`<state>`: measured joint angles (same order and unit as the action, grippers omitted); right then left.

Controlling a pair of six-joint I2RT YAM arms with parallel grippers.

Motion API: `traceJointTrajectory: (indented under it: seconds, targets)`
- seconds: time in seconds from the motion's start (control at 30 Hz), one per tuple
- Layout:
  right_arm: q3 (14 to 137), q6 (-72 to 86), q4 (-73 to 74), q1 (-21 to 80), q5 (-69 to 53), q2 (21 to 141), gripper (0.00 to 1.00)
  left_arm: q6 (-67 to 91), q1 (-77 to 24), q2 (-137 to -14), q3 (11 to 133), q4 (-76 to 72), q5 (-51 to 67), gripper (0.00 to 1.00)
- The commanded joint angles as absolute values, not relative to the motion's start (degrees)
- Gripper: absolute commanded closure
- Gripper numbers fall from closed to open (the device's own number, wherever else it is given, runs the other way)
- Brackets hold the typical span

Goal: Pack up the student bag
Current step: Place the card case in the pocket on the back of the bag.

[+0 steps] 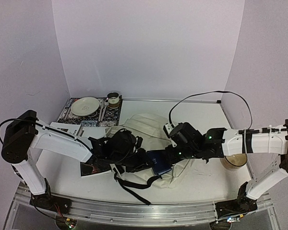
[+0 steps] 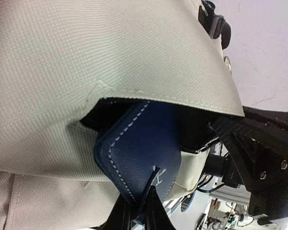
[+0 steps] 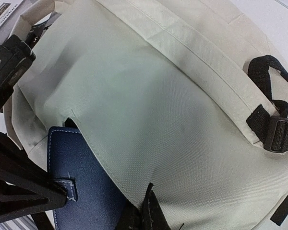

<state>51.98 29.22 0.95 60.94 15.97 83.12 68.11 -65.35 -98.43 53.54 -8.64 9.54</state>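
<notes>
The cream student bag [image 1: 145, 125] lies mid-table with its black straps trailing toward the front. A blue leather case with white stitching [image 1: 159, 162] sticks partly into the bag's opening. My left gripper [image 1: 145, 162] is shut on the case's small tab; in the left wrist view its fingertips [image 2: 143, 211] pinch the tab while the case [image 2: 139, 148] goes under the cream flap [image 2: 96, 57]. My right gripper [image 1: 175, 154] is shut on the flap's edge. The right wrist view shows this pinch [image 3: 147, 207], the bag [image 3: 173, 96] and the case [image 3: 84, 187].
A patterned placemat [image 1: 67, 112] with a white plate [image 1: 85, 106], cutlery and a cup [image 1: 114, 99] sits at the back left. White booklets [image 1: 67, 129] and a dark flat item [image 1: 93, 167] lie by the left arm. A tan bowl [image 1: 234, 161] stands at the right.
</notes>
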Motion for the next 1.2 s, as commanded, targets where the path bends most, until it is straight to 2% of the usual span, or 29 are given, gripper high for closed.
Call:
traceJointTrajectory:
  seconds: [0.0,0.27,0.6,1.03,1.17]
  targets:
    - [51.6,29.9,-2.9,61.8,12.0,80.0,1.0,73.0,-64.1,-94.7,51.0,-11.5,0.2,1.0]
    - [49.5,30.1,-4.4,62.6,8.2,81.1,1.0,78.2,-63.8,-91.7,48.6,-15.3,-7.3,1.0]
    - [48.0,29.3,-4.5,63.5,7.0,82.3,1.0,79.4,-63.8,-89.8,48.2,-18.7,-10.0,1.0]
    - [51.0,29.3,-8.3,63.8,0.9,83.3,1.0,75.5,-64.5,-100.6,56.6,-19.9,-4.4,0.99]
    - [50.9,29.4,-9.0,63.8,0.5,83.9,0.99,73.6,-64.6,-102.6,59.1,-20.1,-4.3,0.92]
